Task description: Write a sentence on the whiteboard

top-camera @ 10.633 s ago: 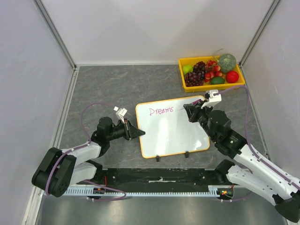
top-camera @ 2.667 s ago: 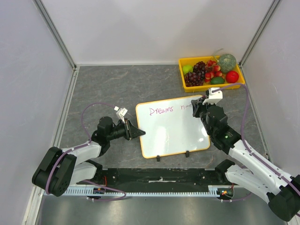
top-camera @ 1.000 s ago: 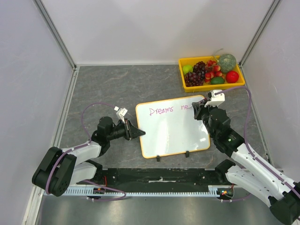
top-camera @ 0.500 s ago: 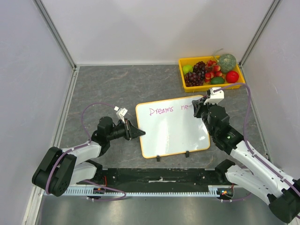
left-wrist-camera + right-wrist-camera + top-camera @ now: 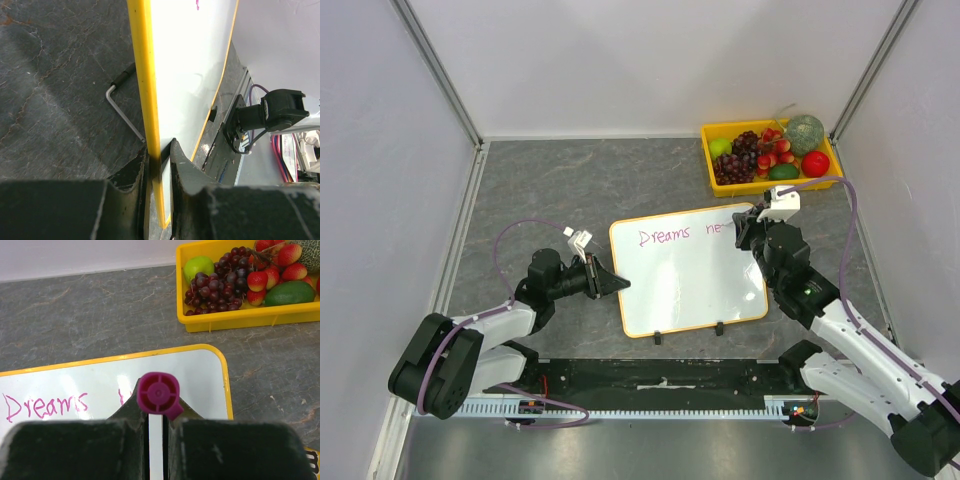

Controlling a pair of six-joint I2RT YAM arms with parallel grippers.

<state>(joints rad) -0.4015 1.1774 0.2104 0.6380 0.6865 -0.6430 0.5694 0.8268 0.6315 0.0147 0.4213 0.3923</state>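
The whiteboard (image 5: 685, 285) lies mid-table, orange-framed, with "Dreams ne" (image 5: 682, 235) in magenta along its top. My left gripper (image 5: 618, 283) is shut on the board's left edge. In the left wrist view the yellow frame (image 5: 145, 75) runs between the left gripper's (image 5: 159, 151) two fingers. My right gripper (image 5: 745, 231) hovers over the board's top right corner, shut on a magenta marker (image 5: 158, 394). I see that marker end-on above the white surface (image 5: 100, 385). The marker's tip is hidden under the gripper.
A yellow tray (image 5: 775, 184) of grapes, strawberries and other fruit stands at the back right, close beyond the board's corner (image 5: 222, 360). A bent metal rod (image 5: 122, 112) lies beside the board's edge. Two black feet (image 5: 657, 338) mark the board's near side. White walls enclose the table.
The writing has grown from "Dreams" to "Dreams ne". My right gripper has edged right along the top line with the marker. The left gripper has kept its hold and place.
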